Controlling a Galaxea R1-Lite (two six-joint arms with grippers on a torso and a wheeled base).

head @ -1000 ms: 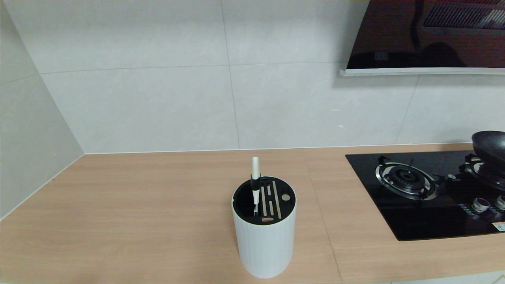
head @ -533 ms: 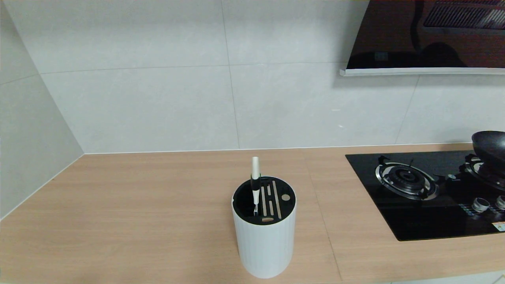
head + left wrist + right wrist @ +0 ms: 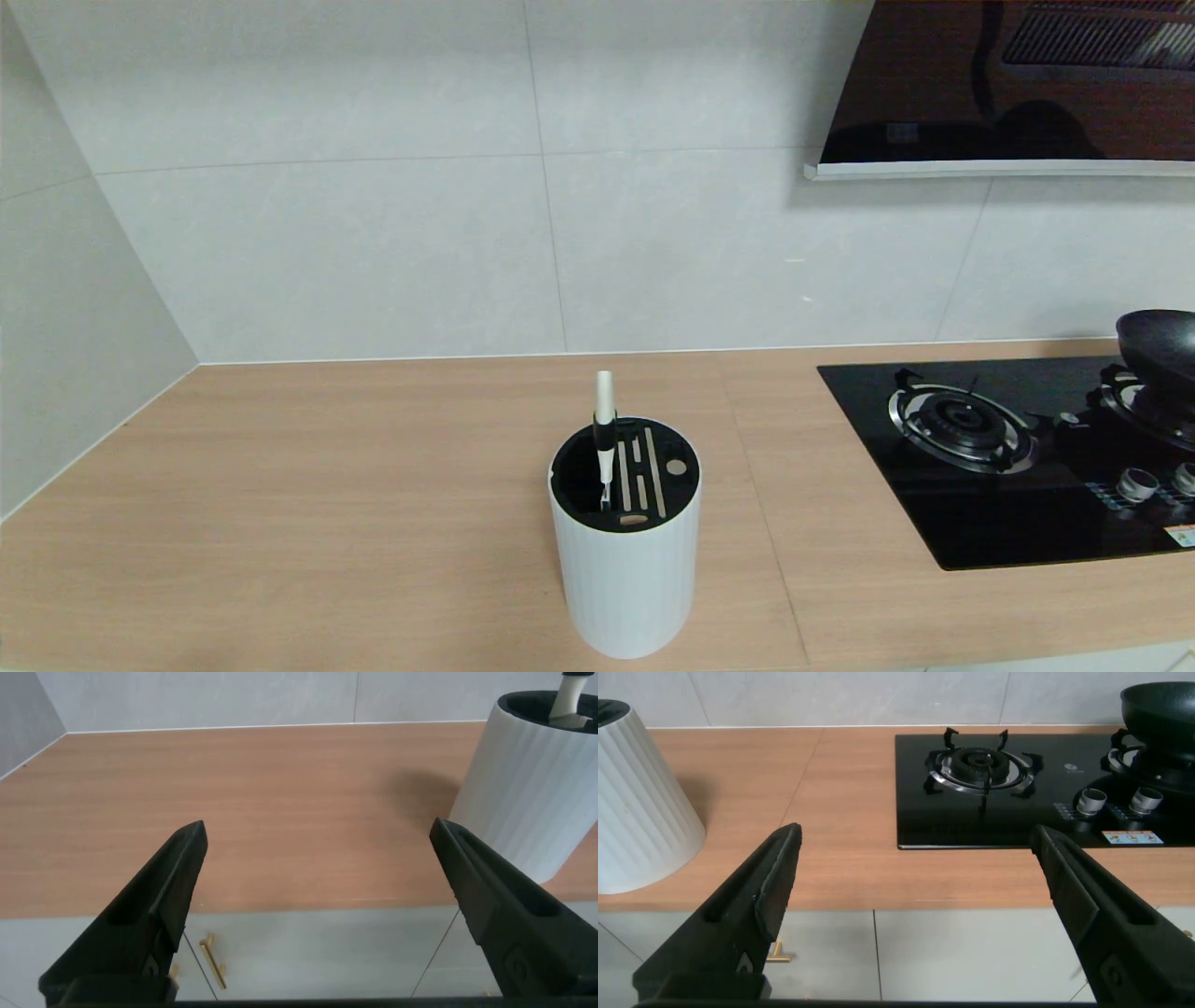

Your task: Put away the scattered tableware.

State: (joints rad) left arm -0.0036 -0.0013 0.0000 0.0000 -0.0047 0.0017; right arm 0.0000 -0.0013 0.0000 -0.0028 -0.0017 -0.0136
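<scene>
Left gripper [image 3: 318, 829]: fingers [image 3: 154, 901] spread wide, nothing between them. Right gripper [image 3: 915, 832]: same, spread wide and empty.

Risks, as I judge them:
- Both grippers sit low, about level with the front edge of the counter [image 3: 327, 485], with the cabinet front just below. A straight lift could catch a fingertip under the counter lip.
- The holder [image 3: 624, 560] is tall and narrow and stands close to that front edge, between the two grippers. An open finger sweeping sideways on the way in could shove or tip it.
- The utensil [image 3: 604, 420] stands upright in the holder's open compartment, beside the slots, with its handle sticking up past the rim. A pass over the top could snag it and drag the holder along. Its working end is down inside, so I can't tell if it's a fork or a spoon.
- On the right, the hob [image 3: 1008, 467] and the wok [image 3: 1158, 341] lie ahead of the right gripper, so a wide swing risks hitting a burner grate or a knob.

Pose: both wrists are roughly level, with the fingers pointing forward toward the wall. The left gripper is to the left of the holder. The right gripper is between the holder and the hob.
</scene>
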